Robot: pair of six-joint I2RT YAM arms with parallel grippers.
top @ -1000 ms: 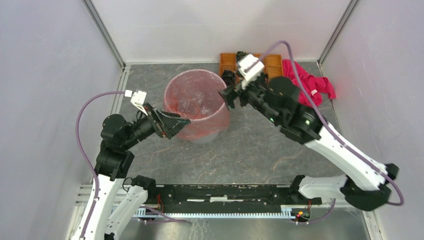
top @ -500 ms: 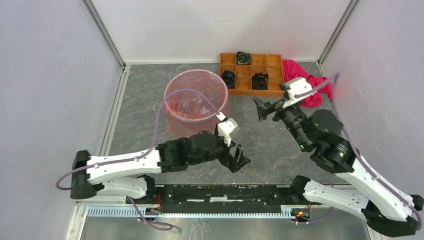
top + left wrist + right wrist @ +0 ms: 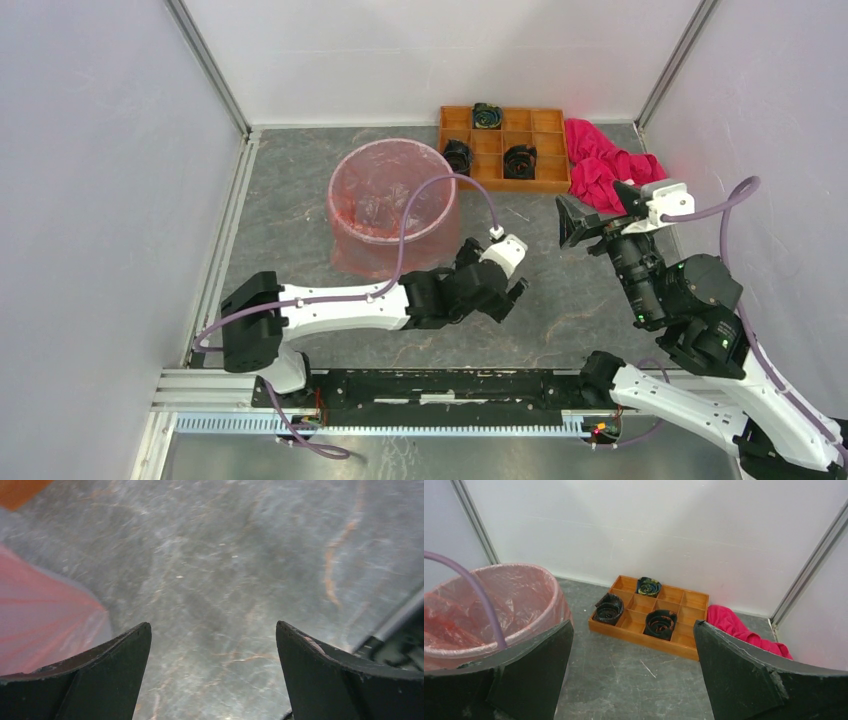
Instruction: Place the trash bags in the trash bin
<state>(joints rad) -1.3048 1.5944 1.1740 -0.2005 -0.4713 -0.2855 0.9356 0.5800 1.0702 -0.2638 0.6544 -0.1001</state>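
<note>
Both arms have white link shells w/ black joint housings: left arm (image 3: 340, 305), right arm (image 3: 690, 300). White camera block (image 3: 507, 250) at ea. wrist. Thin purple cable (image 3: 420, 200) on left arm, same on right. Matte black fingers (image 3: 100, 680) on left gripper (image 3: 212, 624) & right gripper (image 3: 633, 622): curved, tapering, pale scuffs at edges.

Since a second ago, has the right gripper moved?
Yes. The right gripper swung right and back, from the tray's left end to just off its right corner.
</note>
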